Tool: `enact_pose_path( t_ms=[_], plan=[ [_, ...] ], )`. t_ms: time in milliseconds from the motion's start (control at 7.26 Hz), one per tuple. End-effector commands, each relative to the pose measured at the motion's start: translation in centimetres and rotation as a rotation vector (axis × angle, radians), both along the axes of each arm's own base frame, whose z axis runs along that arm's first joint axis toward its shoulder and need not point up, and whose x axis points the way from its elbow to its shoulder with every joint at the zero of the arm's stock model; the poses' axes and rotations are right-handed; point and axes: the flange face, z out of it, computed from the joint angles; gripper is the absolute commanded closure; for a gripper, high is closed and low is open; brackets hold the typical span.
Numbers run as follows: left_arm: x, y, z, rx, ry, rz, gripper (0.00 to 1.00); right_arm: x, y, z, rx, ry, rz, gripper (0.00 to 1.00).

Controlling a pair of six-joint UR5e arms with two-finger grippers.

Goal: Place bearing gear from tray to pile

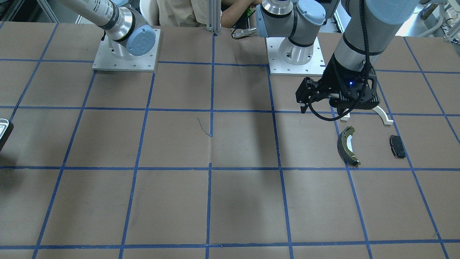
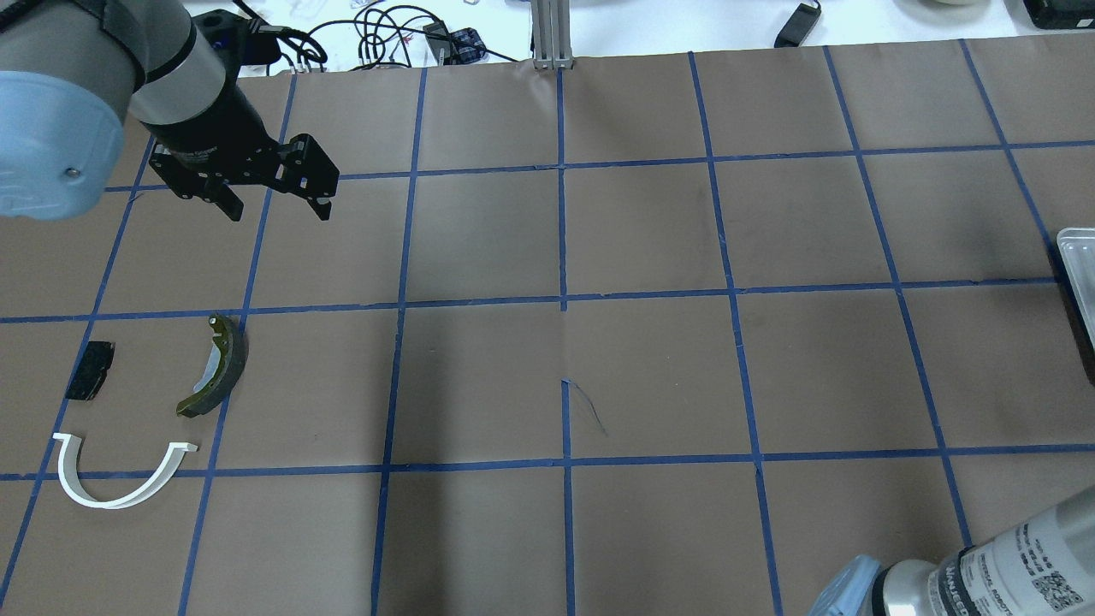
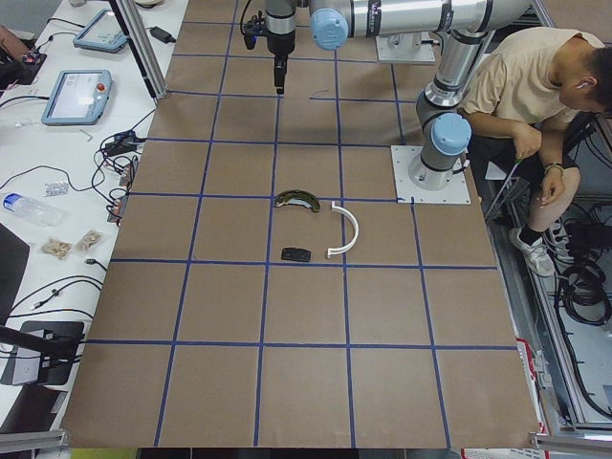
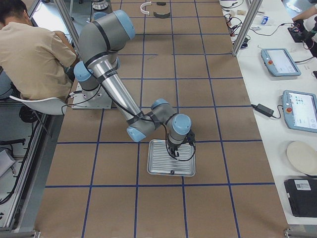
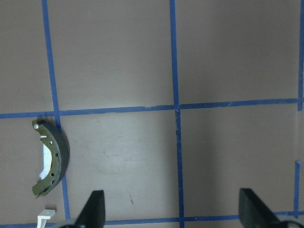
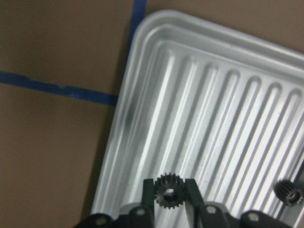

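Observation:
My right gripper [image 6: 169, 186] is shut on a small black bearing gear [image 6: 168, 196] over the near left part of the ribbed silvery tray [image 6: 213, 95]. A second black gear [image 6: 288, 191] lies on the tray to the right. The exterior right view shows the right gripper [image 4: 173, 150] over the tray [image 4: 157, 168]. The pile lies far off on my left: a white arch strip [image 2: 120, 494], an olive brake shoe [image 2: 218, 368] and a black pad [image 2: 90, 370]. My left gripper [image 2: 277, 208] hangs open and empty beyond the pile.
Brown paper with a blue tape grid covers the table [image 2: 565, 257]. The tray shows only as a sliver at the edge in the overhead view [image 2: 1076, 257]. A seated person [image 4: 29, 54] is beside the robot bases. Tablets and cables lie along the far side bench.

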Motion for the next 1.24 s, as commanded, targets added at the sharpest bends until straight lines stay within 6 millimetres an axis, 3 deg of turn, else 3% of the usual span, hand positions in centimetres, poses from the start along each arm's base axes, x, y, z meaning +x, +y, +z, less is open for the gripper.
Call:
enact_pose_path(
  t_ms=[0, 138, 276, 413, 551, 827, 1102],
  plan=[
    [0.0, 0.0, 0.0, -0.001, 0.0, 0.0, 0.0, 13.1, -4.8, 6.8, -0.051, 0.025, -0.011, 0.93],
    [0.1, 0.0, 0.1, -0.001, -0.002, 0.002, 0.0, 22.8, -8.1, 7.2, -0.071, 0.033, 0.005, 0.93],
    [0.0, 0.0, 0.1, -0.001, -0.002, -0.003, 0.0, 31.9, -9.5, 6.4, -0.071, 0.023, -0.038, 0.93],
    [0.1, 0.0, 0.0, 0.0, -0.002, -0.003, 0.0, 39.4, -10.2, 4.8, -0.062, 0.006, -0.093, 0.93],
    [0.1, 0.0, 0.0, 0.001, -0.002, -0.003, 0.0, 48.5, -9.8, 2.7, -0.046, -0.002, -0.075, 0.94],
    [0.1, 0.1, 0.0, 0.0, 0.0, -0.002, 0.0, 63.5, -5.0, -0.1, 0.009, -0.092, -0.189, 0.94],
    [0.1, 0.0, 0.0, 0.0, 0.0, -0.003, 0.0, 71.9, 0.5, -2.0, -0.038, -0.147, -0.275, 0.92]
  ],
)
